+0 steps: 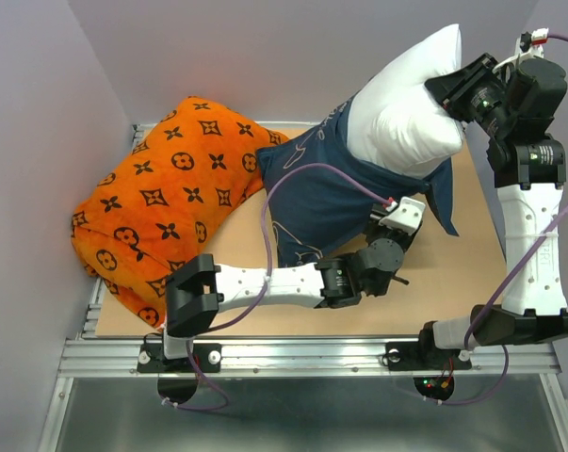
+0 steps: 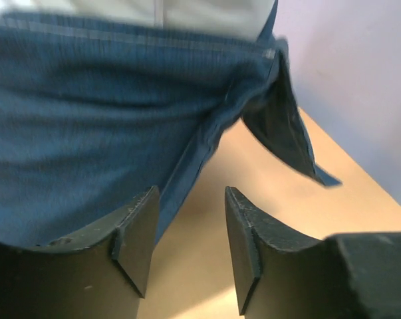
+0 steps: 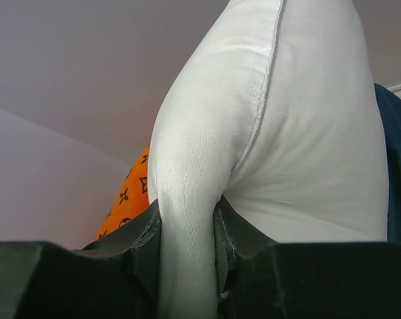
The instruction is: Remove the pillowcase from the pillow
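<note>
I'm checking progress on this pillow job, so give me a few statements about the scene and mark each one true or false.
1. The right gripper is shut on the pillow. True.
2. The left gripper is clamped on the pillowcase. False: it is open and grips nothing.
3. The pillow is completely out of the pillowcase. False: its lower end is inside it.
4. The orange cushion lies to the left of the pillowcase in the top view. True.
</note>
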{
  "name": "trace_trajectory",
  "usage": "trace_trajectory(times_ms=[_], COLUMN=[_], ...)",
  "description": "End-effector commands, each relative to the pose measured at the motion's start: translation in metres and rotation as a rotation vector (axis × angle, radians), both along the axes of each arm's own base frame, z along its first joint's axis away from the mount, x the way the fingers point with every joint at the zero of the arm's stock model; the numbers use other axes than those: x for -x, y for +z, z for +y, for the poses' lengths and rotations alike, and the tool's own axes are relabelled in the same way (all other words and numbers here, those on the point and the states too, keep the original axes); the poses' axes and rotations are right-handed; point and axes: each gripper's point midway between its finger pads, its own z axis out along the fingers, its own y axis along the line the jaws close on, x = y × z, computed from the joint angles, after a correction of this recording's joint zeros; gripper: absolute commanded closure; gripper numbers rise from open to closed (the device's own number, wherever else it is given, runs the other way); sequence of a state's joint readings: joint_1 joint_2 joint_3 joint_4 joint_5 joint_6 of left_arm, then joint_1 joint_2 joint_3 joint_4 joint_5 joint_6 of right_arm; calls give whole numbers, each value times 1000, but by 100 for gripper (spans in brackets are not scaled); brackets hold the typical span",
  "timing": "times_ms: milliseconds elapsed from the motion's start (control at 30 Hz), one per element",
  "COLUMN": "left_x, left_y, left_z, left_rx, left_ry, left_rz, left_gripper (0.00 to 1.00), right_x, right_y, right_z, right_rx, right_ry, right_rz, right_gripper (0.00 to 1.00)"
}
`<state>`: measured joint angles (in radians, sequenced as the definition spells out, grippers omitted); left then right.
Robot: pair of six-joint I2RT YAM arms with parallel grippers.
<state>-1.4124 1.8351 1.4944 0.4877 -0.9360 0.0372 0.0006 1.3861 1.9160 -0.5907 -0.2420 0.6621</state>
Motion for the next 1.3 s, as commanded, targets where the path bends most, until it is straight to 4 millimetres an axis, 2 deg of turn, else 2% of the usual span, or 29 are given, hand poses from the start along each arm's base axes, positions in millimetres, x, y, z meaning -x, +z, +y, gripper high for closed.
trace_trajectory(times_ms=[0, 167, 500, 633, 733, 767, 800, 867, 900, 933, 967, 1000, 1033, 1067, 1167, 1200, 1233, 1267], left_x=[-7, -5, -12, -27, -38, -39, -43, -43, -42, -41, -40, -37, -35, -31, -23, -19, -18, -14], left_y=[61, 60, 37, 35, 37, 38, 37, 29, 28, 24, 7, 8, -1, -17, -46, -69, -80, -102], left_z=[3, -13, -32, -26, -20, -19, -16, -15, -11, -10, -6, 2, 4, 15, 29, 41, 46, 53], left_rx=[111, 93, 36, 51, 62, 63, 55, 39, 48, 48, 31, 34, 79, 54, 93, 52, 43, 45], left_ry=[74, 27, 39, 102, 123, 127, 138, 139, 144, 143, 147, 142, 137, 131, 124, 128, 135, 143], left_rz=[-98, -119, -125, -113, -110, -110, -110, -102, -86, -72, -49, -30, 6, 35, 107, 135, 156, 195], left_gripper=[43, 42, 43, 45, 53, 69, 77, 100, 100, 100, 100, 100, 100, 100, 100, 100, 100, 100], right_x=[35, 38, 36, 37, 37, 36, 36, 36, 35, 33, 34, 30, 30, 28, 26, 28, 23, 22], right_y=[76, 77, 75, 76, 75, 76, 76, 78, 78, 77, 80, 79, 80, 82, 86, 94, 92, 93], right_z=[0, 0, 0, 0, -1, -1, -1, -2, -2, -3, -4, -6, -7, -8, -12, -13, -12, -13], right_rx=[-4, 0, 2, 6, 10, 10, 10, 10, 11, 13, 13, 16, 21, 21, 25, 24, 25, 23], right_ry=[6, 3, 7, 7, 1, -1, -2, -4, -7, -13, -21, -27, -32, -44, -63, -68, -68, -71], right_rz=[-241, -239, -230, -231, -229, -229, -229, -232, -232, -230, -237, -232, -236, -239, -246, -263, -254, -255], right_gripper=[99, 100, 99, 99, 100, 99, 99, 100, 99, 99, 99, 99, 99, 99, 99, 99, 99, 100])
